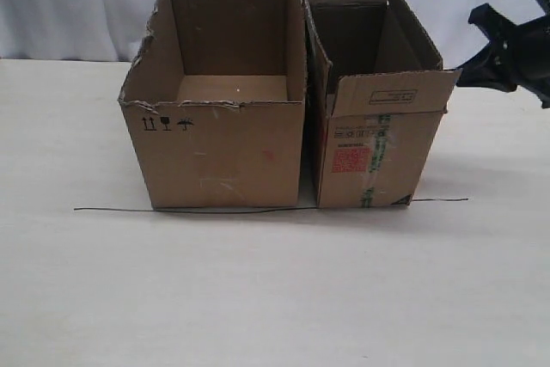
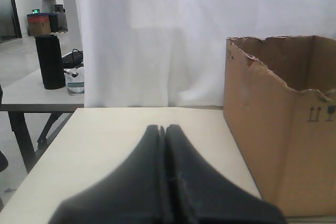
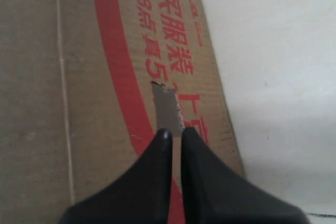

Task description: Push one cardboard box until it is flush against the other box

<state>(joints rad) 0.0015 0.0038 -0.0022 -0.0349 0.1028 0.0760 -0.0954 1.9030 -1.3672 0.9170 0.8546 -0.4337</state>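
Observation:
The cardboard box [image 1: 378,139], narrow with a red square label and green-striped tape, stands right of the other box [image 1: 219,148], the wide one with a torn rim. Only a thin dark slit shows between their sides. My right gripper [image 1: 494,49] hovers off the narrow box's right side, apart from it. In the right wrist view that gripper [image 3: 175,132] is shut, its tips pointing at the red-printed side of the cardboard box [image 3: 79,77]. My left gripper [image 2: 164,128] is shut on nothing above the table, with the other box [image 2: 273,145] off to one side. It is out of the exterior view.
A thin black wire [image 1: 215,211] lies along the table in front of both boxes. The pale table [image 1: 258,298] stretches wide in front, and a white curtain [image 1: 77,6] hangs behind. Another table with a black cylinder [image 2: 50,61] stands beyond the left arm.

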